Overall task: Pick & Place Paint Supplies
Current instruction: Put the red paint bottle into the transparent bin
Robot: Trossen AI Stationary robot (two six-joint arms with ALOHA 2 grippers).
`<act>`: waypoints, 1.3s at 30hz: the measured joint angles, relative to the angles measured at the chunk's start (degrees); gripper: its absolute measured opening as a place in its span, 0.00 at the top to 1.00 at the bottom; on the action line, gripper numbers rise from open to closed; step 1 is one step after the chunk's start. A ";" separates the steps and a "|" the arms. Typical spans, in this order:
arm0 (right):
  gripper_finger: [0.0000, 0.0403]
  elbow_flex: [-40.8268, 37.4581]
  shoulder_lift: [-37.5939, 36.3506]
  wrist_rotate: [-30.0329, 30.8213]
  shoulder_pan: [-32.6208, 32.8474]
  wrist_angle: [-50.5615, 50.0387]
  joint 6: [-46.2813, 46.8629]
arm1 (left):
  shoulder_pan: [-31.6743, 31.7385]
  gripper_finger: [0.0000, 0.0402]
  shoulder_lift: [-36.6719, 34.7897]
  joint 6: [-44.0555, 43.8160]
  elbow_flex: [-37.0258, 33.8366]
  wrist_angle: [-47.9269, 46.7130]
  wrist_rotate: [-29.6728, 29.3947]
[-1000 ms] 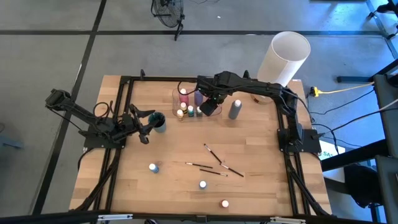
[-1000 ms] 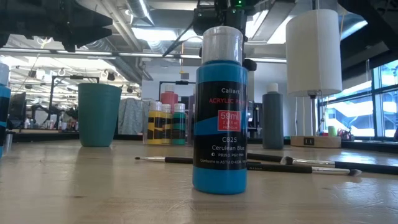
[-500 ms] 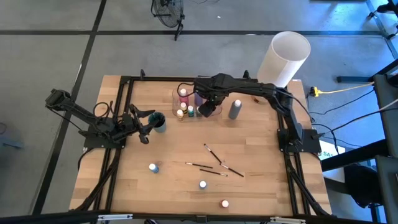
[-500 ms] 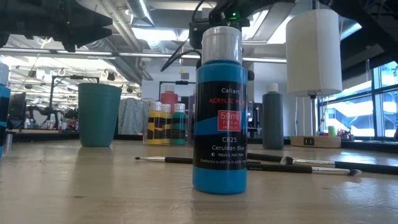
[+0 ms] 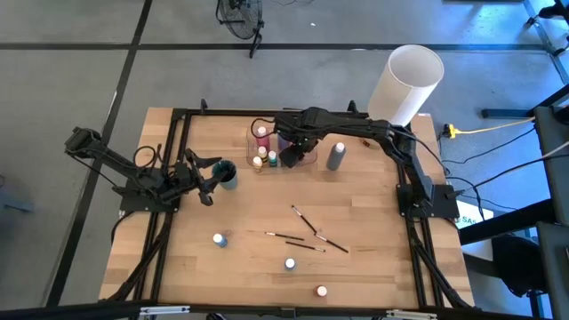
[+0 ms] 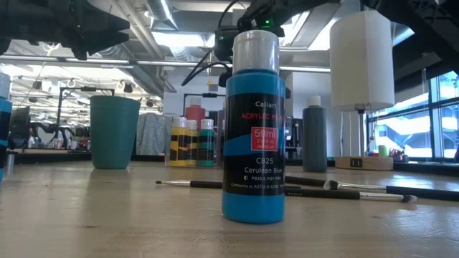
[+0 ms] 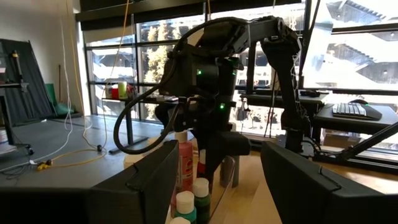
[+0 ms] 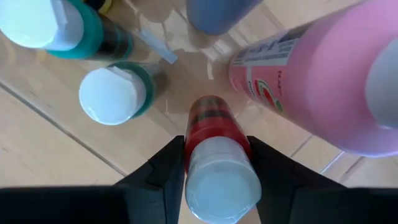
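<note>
My right gripper (image 5: 297, 148) points down over a clear tray (image 5: 252, 148) at the table's far middle, shut on a tiny red, white-capped paint bottle (image 8: 211, 140). In the tray stand a pink bottle (image 8: 311, 81), a purple one (image 8: 217, 11) and small white-capped green ones (image 8: 115, 94). A grey bottle (image 5: 335, 156) stands to the tray's right. Thin brushes (image 5: 307, 234) and three small bottles (image 5: 290, 264) lie and stand nearer the front. My left gripper (image 5: 209, 178) waits open at the table's left, beside a teal cup (image 5: 228, 173). My right gripper pinches the red bottle just under its white cap (image 8: 214, 180) between its two fingers (image 8: 163, 169), coming from above and pointing down. The bottle hangs upright below the fingers, among the tray's bottles beside the pink one. Whether its base touches the tray I cannot tell.
A big white cylindrical lamp (image 5: 406, 82) stands at the far right corner. A black frame (image 5: 174, 160) runs along the table's left, far and right sides. A blue paint bottle (image 6: 253, 132) stands close before the low camera. Bare wood lies in the middle.
My right gripper has sunk toward the clear tray with the red bottle, shifting slightly toward the table's left and staying shut on it. The bottle stays upright.
</note>
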 joint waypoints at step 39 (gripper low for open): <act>0.64 -3.15 0.92 -3.87 -0.41 3.46 5.91 | 0.01 0.44 0.00 0.00 0.00 0.00 -0.02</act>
